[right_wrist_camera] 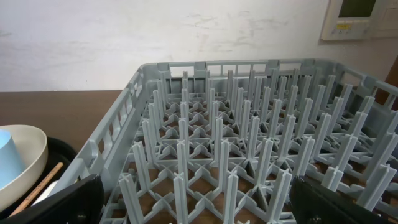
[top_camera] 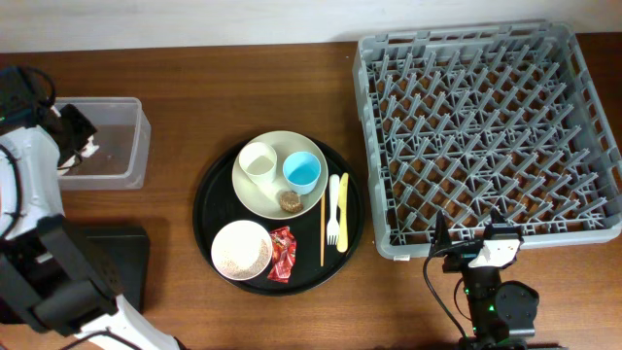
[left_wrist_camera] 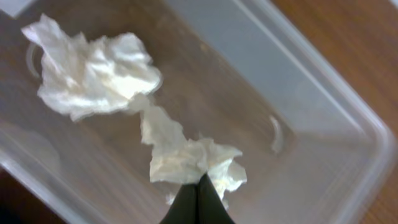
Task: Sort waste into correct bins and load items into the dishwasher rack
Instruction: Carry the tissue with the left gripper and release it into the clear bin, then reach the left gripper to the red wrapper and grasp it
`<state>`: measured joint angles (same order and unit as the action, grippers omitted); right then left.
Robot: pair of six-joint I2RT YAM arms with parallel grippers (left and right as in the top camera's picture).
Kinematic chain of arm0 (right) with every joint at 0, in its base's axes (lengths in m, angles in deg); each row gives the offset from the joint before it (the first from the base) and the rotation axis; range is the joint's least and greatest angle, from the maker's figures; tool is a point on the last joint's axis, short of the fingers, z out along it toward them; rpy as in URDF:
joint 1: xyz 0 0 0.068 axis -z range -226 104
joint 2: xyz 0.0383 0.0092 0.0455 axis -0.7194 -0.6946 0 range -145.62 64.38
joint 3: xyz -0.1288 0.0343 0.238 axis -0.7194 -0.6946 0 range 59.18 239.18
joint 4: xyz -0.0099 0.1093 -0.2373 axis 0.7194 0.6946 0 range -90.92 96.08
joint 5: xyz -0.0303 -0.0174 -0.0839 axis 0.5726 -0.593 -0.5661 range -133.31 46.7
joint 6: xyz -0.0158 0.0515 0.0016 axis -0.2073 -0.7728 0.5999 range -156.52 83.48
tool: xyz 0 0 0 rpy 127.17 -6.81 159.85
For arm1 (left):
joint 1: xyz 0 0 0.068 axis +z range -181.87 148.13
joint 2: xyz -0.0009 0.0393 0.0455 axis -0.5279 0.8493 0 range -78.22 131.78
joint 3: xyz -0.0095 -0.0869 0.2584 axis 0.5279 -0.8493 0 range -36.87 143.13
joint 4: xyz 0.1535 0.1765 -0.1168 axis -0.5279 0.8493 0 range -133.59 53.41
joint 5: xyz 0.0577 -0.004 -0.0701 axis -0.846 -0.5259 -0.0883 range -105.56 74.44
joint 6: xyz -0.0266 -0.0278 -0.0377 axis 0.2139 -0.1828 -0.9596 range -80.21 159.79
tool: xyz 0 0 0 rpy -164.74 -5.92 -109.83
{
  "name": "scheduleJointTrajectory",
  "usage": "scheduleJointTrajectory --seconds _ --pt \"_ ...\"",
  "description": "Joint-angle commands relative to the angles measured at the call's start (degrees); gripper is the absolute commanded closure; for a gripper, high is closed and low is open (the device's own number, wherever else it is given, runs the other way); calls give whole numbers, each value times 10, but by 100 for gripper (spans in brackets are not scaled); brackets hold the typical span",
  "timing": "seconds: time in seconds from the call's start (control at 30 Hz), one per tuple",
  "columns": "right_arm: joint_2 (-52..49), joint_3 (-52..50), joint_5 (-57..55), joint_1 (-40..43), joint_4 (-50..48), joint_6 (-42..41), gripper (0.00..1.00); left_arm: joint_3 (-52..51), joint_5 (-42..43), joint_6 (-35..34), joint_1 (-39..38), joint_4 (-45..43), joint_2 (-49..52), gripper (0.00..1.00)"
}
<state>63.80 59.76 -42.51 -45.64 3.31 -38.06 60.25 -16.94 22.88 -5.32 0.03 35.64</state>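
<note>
**Overhead:** A wooden table (top_camera: 175, 78) is pictured from above, with the grey dishwasher rack (top_camera: 486, 136) set at its far right. A round black tray (top_camera: 209, 209) is placed mid-table. On it the cream plate (top_camera: 258, 197) is loaded with the small white cup (top_camera: 258, 160), the light blue cup (top_camera: 302, 172) and the brown food lump (top_camera: 289, 201). The pink bowl (top_camera: 216, 251) in front is speckled with rice grains (top_camera: 241, 253), and the red wrapper (top_camera: 282, 255) is lodged just beside it. The wooden stick (top_camera: 323, 228), white fork (top_camera: 333, 209) and yellow knife (top_camera: 343, 209) are laid side by side along the tray's right. The clear tub (top_camera: 121, 146) is seen at left with the left gripper (top_camera: 86, 146) held over it. The shallow black tray (top_camera: 121, 258) is partly hidden by that arm. The right gripper (top_camera: 465, 233) is held at the rack's near edge.

**Left wrist:** The left gripper (left_wrist_camera: 198, 199) is shown pressed together, with a crumpled white napkin (left_wrist_camera: 193, 162) pinched at its tip above the tub floor. A second napkin (left_wrist_camera: 93, 71) is seen deeper in the tub, joined to the first by a thin twist of paper. The view is blurred.

**Right wrist:** The right gripper (right_wrist_camera: 196, 186) is spread wide, one finger at each lower corner. The frame is filled by the rack's upright pegs. The plate, blue cup and stick are glimpsed at left. A pale wall with a white wall panel (right_wrist_camera: 360, 18) is seen behind.
</note>
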Motion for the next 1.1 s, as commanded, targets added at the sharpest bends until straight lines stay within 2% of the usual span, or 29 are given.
scheduleJointTrajectory --seconds 0.0,0.2,0.3,0.37,0.5,0.57,0.63,0.73,0.83,0.9,0.97,1.07 --pt "4 -3 -6 -3 3 -5 2 6 1 7 25 -18 46 100" --pt "4 -3 -6 -3 3 -5 2 6 12 7 26 -68 88 99" --pt "4 -3 -6 -3 3 -5 2 6 25 7 26 -74 89 78" --pt "4 -3 -6 -3 3 -5 2 6 25 7 26 -73 89 70" --pt "4 -3 -6 -3 3 -5 2 8 32 7 26 -78 89 70" --pt "4 -3 -6 -3 3 -4 1 30 75 7 26 -66 82 74" --pt "4 -3 -6 -3 3 -5 2 66 148 7 25 -39 64 78" --pt "4 -3 -6 -3 3 -4 2 101 154 3 21 63 -7 85" --pt "4 -3 -6 -3 3 -5 2 101 161 -2 -18 189 -43 86" --pt "4 -3 -6 -3 3 -5 2 97 162 2 -77 270 -43 86" --pt "4 -3 -6 -3 3 -5 1 91 161 39 -140 314 -43 87" --pt "4 -3 -6 -3 3 -5 2 85 94 50 -257 358 -43 89"
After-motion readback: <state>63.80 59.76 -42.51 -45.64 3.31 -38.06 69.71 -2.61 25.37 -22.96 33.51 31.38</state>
